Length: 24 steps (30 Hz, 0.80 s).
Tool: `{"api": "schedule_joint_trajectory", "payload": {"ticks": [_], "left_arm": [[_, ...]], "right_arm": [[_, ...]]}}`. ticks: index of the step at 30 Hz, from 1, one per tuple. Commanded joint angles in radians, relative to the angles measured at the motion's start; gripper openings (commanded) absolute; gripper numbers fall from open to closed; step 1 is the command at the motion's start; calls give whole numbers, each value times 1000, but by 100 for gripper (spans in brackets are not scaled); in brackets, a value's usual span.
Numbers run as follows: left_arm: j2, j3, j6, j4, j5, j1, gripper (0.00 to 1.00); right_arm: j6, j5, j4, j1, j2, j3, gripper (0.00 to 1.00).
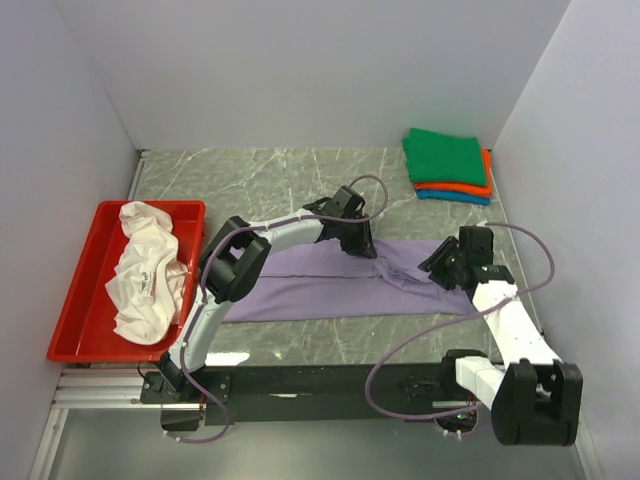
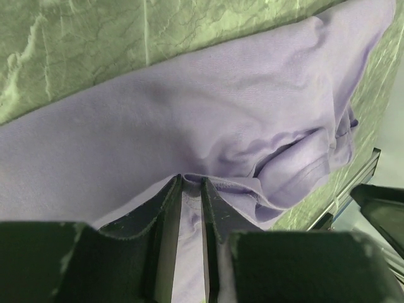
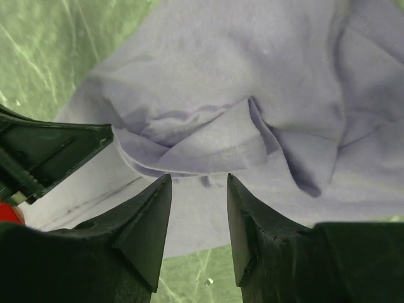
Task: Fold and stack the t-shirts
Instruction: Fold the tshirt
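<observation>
1. The marbled green surface point(image 1: 260, 175) carries everything. No brand, label or writing can be read anywhere on it or on the cloth.
2. The lavender t-shirt point(image 1: 310, 290) is laid lengthwise across the middle of the surface, flat toward the left and bunched toward the right. Its fold is judged begun but unfinished.
3. The red tray point(image 1: 75, 300) is set at the left edge.
4. The white t-shirt point(image 1: 145, 275) is heaped in the tray, crumpled and not yet folded.
5. Three shirts are stacked folded at the far right corner: the green t-shirt point(image 1: 445, 158) on top, the orange t-shirt point(image 1: 455, 187) beneath, and the teal t-shirt point(image 1: 455, 196) lowest. Three of the five are thus judged done.
6. The left claw point(image 2: 191, 202) is clenched on a pinch of the lavender t-shirt.
7. The right claw point(image 3: 199, 183) is held released, its fingers apart just above a turned-over hem. Nothing is gripped by it.
</observation>
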Motion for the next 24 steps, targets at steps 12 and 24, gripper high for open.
{"api": "schedule_joint_trajectory", "payload": {"ticks": [12,24], "left_arm": [[-39,21,16,34,19,1,18],[-46,5,25,39,23,8,18]], "right_arm": [[41,19,61,-13,21,-91,48],[49,13,90,-30,97,-39,30]]}}
